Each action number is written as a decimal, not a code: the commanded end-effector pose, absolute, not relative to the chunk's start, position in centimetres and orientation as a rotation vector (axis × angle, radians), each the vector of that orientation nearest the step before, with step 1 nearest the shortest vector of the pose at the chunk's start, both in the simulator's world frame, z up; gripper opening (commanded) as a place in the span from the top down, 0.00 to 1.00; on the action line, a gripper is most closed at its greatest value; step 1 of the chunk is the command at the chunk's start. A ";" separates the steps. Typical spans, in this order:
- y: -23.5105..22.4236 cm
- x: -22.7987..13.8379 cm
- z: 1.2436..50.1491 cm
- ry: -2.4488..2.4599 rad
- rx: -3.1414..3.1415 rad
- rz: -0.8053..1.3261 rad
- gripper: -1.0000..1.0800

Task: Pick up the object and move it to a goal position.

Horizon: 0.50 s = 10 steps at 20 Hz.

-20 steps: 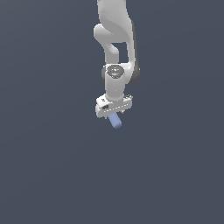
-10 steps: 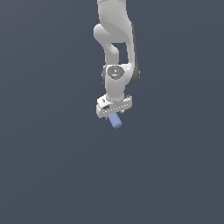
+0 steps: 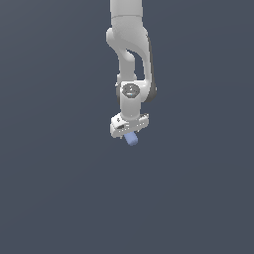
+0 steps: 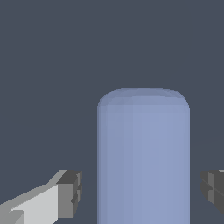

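Observation:
The object, a light periwinkle-blue peg, pokes out just below my white gripper in the exterior view. In the wrist view the peg fills the middle and stands between my two fingers. My gripper straddles it. The dark finger pads sit on either side with a narrow gap of background showing between each pad and the peg. The jaws look open around the peg, not touching it.
The white-grey arm comes down from the top of the exterior view. All around is a plain dark blue-grey surface with no other objects or edges in view.
The gripper has come down slightly over the peg, so less of the peg shows below the hand. The peg has stayed in place.

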<state>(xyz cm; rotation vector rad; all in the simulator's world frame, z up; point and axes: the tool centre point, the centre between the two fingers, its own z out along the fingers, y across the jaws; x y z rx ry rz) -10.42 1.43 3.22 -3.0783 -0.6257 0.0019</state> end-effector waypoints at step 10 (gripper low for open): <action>1.4 -10.4 2.4 -0.627 -3.078 0.000 1.00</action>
